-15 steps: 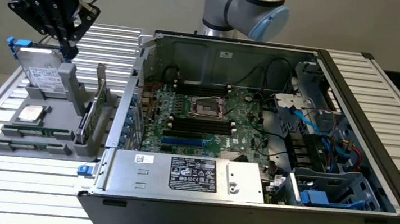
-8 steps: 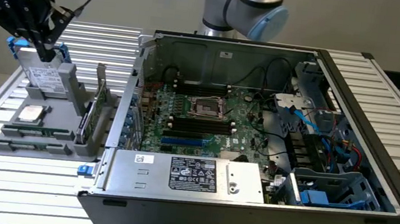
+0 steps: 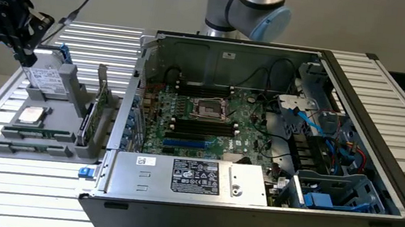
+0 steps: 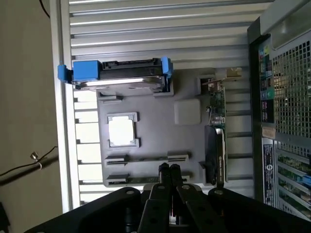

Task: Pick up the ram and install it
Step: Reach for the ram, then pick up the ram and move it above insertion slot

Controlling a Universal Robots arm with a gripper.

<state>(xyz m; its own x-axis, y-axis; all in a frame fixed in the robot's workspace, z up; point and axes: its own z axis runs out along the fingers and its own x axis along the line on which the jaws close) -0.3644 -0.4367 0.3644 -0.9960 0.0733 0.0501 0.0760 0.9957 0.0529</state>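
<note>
Parts holder (image 3: 38, 151) stands just beside the case (image 3: 251, 225), on the table (image 3: 18, 187)

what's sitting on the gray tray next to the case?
Drive in blue rails, CPU, upright card. The hand hides the edge of the tray beneath it in one view, but the other shows what is there.

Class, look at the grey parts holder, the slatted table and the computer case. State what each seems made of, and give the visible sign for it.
Parts holder: probably moulded or printed plastic; an even matte grey without glare.
Table: looks like aluminium; silvery ribbed slats with bright highlights.
Computer case: seemingly bare sheet metal inside, dull grey and flat-folded; the outer shell is dark, perhaps painted.
</note>
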